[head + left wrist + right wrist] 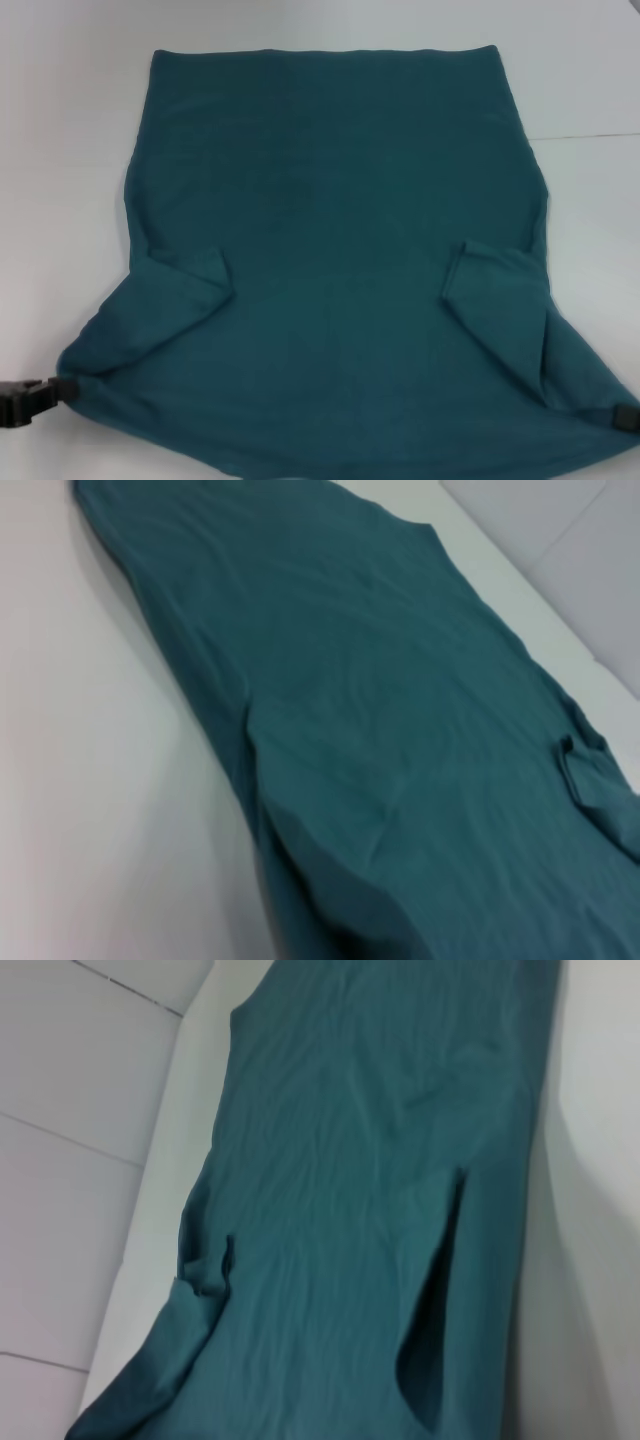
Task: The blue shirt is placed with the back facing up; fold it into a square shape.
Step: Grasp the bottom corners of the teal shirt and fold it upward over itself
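The blue shirt (330, 250) lies spread over the white table, its far edge straight and both short sleeves folded inward onto the body (190, 285) (495, 275). At the near left corner of the cloth my left gripper (52, 388) is shut on the fabric, which is drawn to a point there. At the near right corner my right gripper (612, 415) holds the shirt's edge the same way. In the wrist views the shirt (380, 710) (350, 1160) rises toward each camera with shadow under its near edge.
The white table (60, 150) shows bare around the shirt at the left, right and far side. A thin seam line (590, 135) crosses the table at the right. White wall panels (70, 1110) stand beyond the table.
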